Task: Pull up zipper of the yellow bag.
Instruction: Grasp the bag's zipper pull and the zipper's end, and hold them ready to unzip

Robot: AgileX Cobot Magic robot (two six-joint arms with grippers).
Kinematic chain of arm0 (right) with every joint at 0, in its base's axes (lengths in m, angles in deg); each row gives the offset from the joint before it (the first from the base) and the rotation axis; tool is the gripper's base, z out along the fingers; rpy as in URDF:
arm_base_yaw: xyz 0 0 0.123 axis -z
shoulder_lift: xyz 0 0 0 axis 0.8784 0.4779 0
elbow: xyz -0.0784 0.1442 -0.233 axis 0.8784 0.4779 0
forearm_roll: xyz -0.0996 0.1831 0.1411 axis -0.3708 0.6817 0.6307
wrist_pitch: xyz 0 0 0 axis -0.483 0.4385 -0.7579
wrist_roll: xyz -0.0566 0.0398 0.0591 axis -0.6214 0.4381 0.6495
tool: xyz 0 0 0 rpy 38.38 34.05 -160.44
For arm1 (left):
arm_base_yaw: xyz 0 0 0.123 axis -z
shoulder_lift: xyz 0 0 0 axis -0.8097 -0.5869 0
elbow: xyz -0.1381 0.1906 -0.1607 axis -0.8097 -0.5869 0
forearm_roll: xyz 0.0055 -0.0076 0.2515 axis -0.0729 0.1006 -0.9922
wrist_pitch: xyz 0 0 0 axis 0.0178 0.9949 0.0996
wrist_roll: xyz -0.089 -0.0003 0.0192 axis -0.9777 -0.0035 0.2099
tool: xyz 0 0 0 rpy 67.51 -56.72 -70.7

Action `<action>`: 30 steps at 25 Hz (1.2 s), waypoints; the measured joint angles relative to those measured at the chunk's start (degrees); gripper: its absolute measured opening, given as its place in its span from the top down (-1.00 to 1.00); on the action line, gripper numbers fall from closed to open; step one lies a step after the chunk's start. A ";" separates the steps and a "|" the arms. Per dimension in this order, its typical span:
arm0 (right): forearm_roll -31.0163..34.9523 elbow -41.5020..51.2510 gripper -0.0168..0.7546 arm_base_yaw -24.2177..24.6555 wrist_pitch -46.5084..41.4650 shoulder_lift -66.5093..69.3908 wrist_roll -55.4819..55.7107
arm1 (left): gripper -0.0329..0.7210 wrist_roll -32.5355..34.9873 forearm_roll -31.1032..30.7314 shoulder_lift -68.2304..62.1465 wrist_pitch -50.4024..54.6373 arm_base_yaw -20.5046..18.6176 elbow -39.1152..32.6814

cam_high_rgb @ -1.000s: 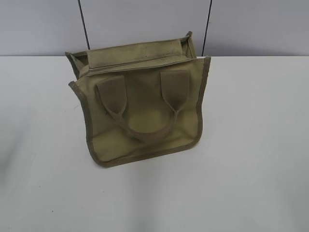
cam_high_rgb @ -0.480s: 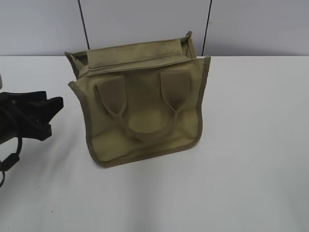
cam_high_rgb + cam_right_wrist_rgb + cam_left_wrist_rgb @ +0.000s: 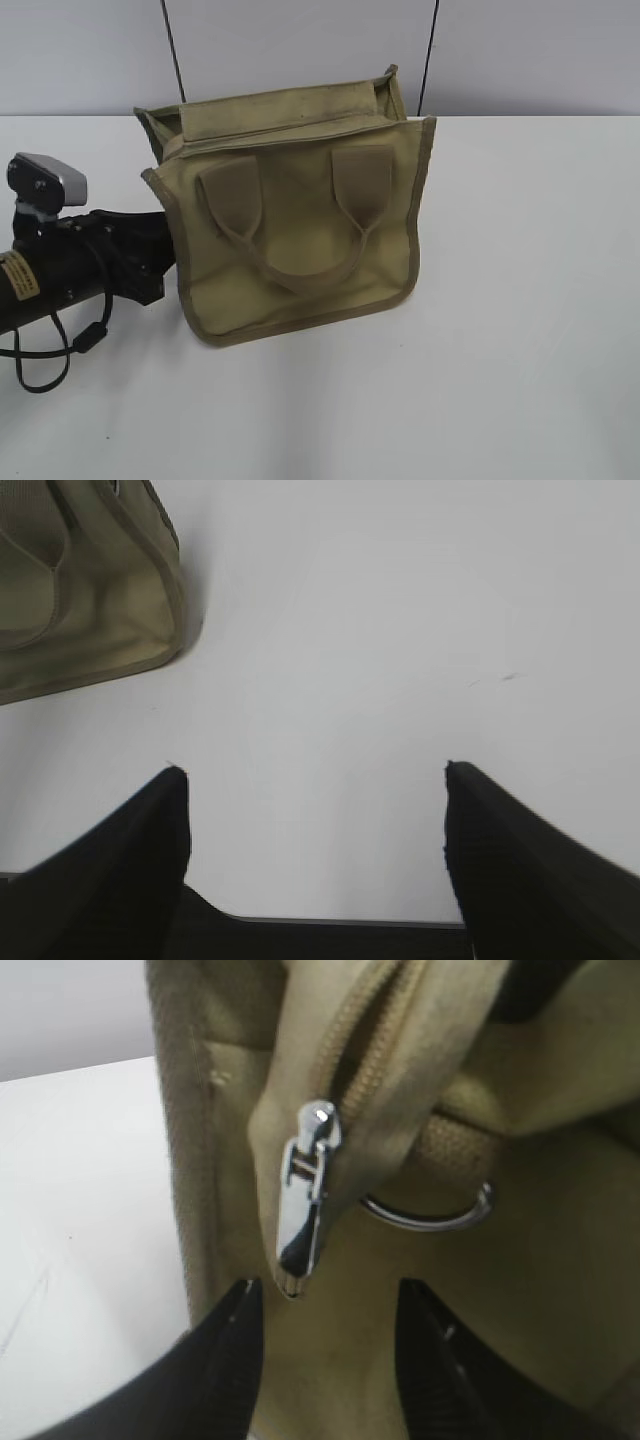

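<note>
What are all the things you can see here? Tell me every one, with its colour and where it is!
yellow bag: one, dull khaki-yellow with olive edge trim, on the table in the middle of the exterior view.
bag handle: one loop, khaki, on two patches on the bag's front.
zipper: one, khaki, along the bag's top edge.
zipper pull tab: one, shiny silver, hanging at the zipper's end.
metal ring: one, silver, on the bag beside the pull tab.
table: one, white, under everything.
left gripper: one, black, open, just below the pull tab, not touching it.
right gripper: one, black, open, over bare table away from the bag.
</note>
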 joint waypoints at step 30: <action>0.00 0.00 -0.54 0.00 0.00 0.00 0.00 | 0.89 0.09 6.35 4.74 3.46 0.00 -0.51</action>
